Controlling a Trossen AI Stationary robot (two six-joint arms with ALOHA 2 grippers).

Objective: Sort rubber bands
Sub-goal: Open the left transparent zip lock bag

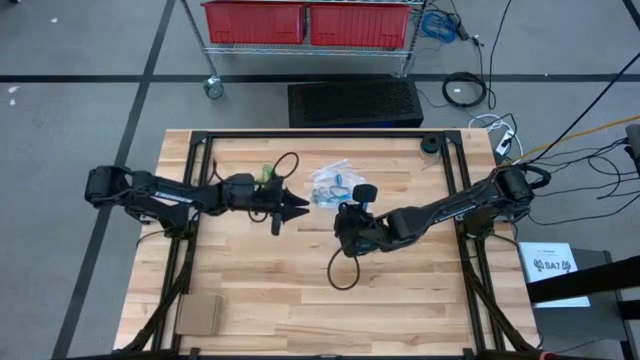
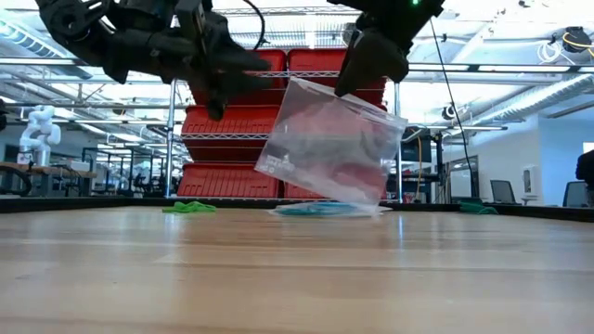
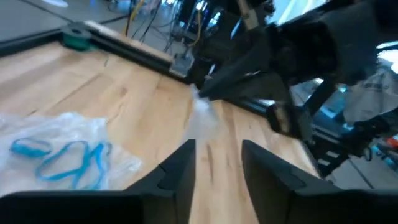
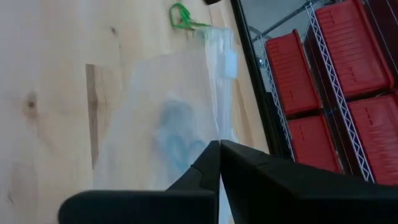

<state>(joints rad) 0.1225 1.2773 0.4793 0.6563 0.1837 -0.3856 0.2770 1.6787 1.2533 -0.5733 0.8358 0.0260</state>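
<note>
On table: two clear bags (image 1: 332, 181)

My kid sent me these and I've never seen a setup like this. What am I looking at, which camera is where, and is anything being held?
Two dark robot arms work at a wooden table. One camera looks straight down, one sits at table-top height, and one rides on each wrist. The right gripper has its fingers shut on a clear plastic bag, hanging tilted above the table. The left gripper, fingers apart, holds nothing. On the table lie another clear bag with blue rubber bands and some green rubber bands. Red bins sit on a shelf behind.
</note>
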